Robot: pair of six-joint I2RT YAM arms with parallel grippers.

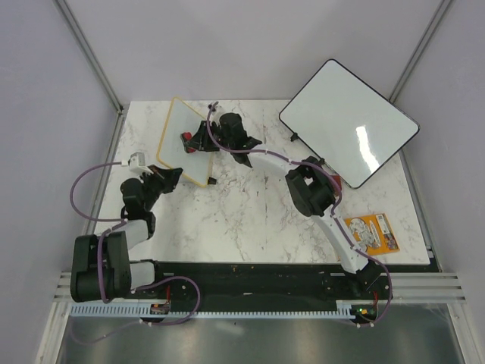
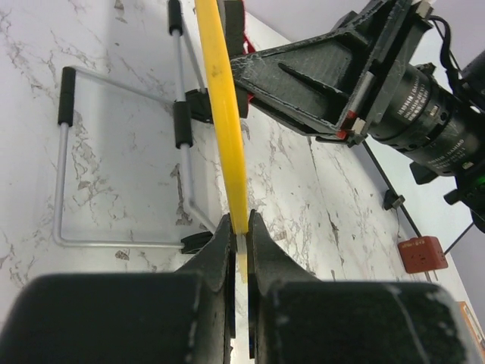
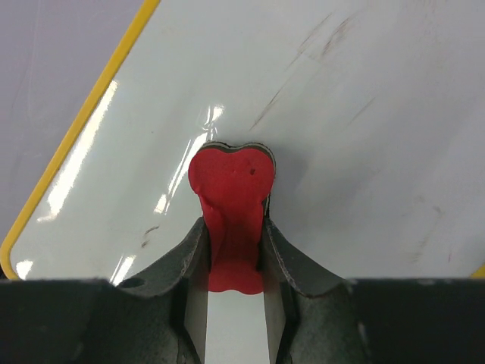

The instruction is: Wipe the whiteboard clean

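The whiteboard (image 1: pixel 176 125), small with a yellow frame, stands tilted at the back left of the marble table. My left gripper (image 1: pixel 174 177) is shut on its near edge; in the left wrist view the yellow frame (image 2: pixel 226 129) runs down between the closed left gripper (image 2: pixel 240 227) fingers. My right gripper (image 1: pixel 197 141) is shut on a red eraser (image 1: pixel 186 137) held against the board's face. In the right wrist view the eraser (image 3: pixel 231 189) sticks out of the right gripper (image 3: pixel 233 227) onto the whiteboard (image 3: pixel 341 114), which carries faint grey smears (image 3: pixel 333 45).
A larger black-framed whiteboard (image 1: pixel 348 121) lies at the back right. An orange packet (image 1: pixel 371 233) rests near the right arm's base. A wire stand (image 2: pixel 121 159) props the small board from behind. Grey walls close in both sides.
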